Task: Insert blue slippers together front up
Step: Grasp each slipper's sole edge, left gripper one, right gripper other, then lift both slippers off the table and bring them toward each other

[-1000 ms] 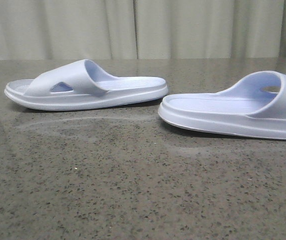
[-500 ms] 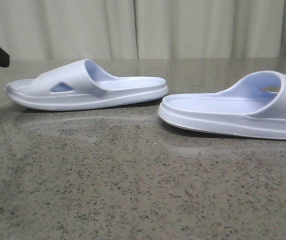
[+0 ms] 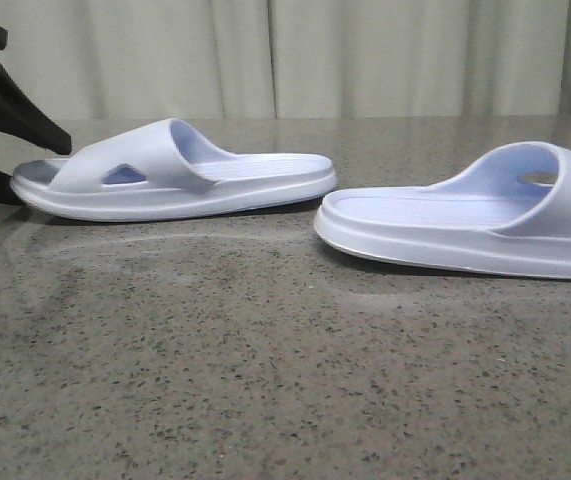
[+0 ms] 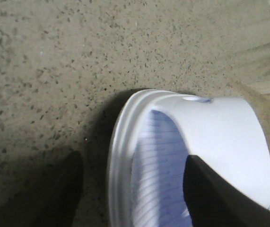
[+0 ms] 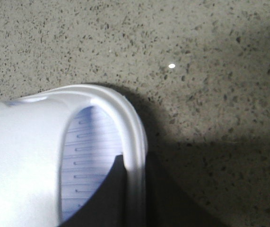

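Note:
Two pale blue slippers lie sole down on the speckled table. The left slipper (image 3: 175, 172) has its toe to the left. My left gripper (image 3: 0, 150) is open at that toe, one finger above it and one beside it. In the left wrist view the slipper (image 4: 220, 137) has its toe rim between the spread fingers (image 4: 61, 194) of the left gripper (image 4: 137, 196). The right slipper (image 3: 455, 222) runs off the right edge. In the right wrist view my right gripper (image 5: 137, 198) pinches the toe rim of the right slipper (image 5: 26, 151), one finger on the footbed and one outside.
A pale curtain (image 3: 365, 55) hangs behind the table's far edge. The grey speckled tabletop (image 3: 265, 380) stretches from the slippers toward the camera. A gap of bare table lies between the left slipper's heel and the right slipper's heel.
My left gripper has come in from the left edge and reached the left slipper's toe. The right slipper has shifted very slightly left.

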`<action>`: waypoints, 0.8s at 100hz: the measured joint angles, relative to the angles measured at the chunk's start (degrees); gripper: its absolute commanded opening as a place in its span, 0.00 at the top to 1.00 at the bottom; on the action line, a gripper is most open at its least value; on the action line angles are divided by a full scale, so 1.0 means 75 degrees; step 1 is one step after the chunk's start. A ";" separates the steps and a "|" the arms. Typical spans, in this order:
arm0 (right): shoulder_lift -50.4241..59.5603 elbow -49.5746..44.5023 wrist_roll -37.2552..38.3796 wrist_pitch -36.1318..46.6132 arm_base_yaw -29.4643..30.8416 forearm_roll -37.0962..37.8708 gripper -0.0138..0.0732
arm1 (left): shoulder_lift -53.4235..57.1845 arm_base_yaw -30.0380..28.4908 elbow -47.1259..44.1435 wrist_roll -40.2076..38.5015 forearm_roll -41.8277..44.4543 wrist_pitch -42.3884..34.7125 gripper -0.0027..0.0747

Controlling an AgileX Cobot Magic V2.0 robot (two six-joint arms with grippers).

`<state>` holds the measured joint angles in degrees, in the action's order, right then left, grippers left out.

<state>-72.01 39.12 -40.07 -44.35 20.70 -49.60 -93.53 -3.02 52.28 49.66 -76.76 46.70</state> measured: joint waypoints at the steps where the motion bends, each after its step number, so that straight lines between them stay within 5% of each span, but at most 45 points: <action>1: 0.0000 0.0000 0.0000 0.0000 0.0000 0.0000 0.96 | -0.0028 0.0000 0.0011 0.0000 -0.0017 0.0017 0.46; 12: 0.0000 0.0000 0.0000 0.0000 0.0000 -0.0012 0.96 | -0.0186 0.0000 0.0099 0.0013 -0.0126 0.0144 0.61; 26: 0.0000 0.0000 0.0000 0.0014 0.0000 -0.0012 0.96 | -0.0295 0.0000 0.0100 0.0132 -0.0127 0.0301 0.94; 80: -0.0030 0.0606 -0.0288 -0.0481 0.0000 -0.1031 0.96 | 0.0880 -0.1153 0.0087 0.0471 0.0033 0.1319 0.95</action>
<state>-72.23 43.66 -42.24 -47.95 20.70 -57.33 -86.93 -11.67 52.93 53.19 -76.51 56.59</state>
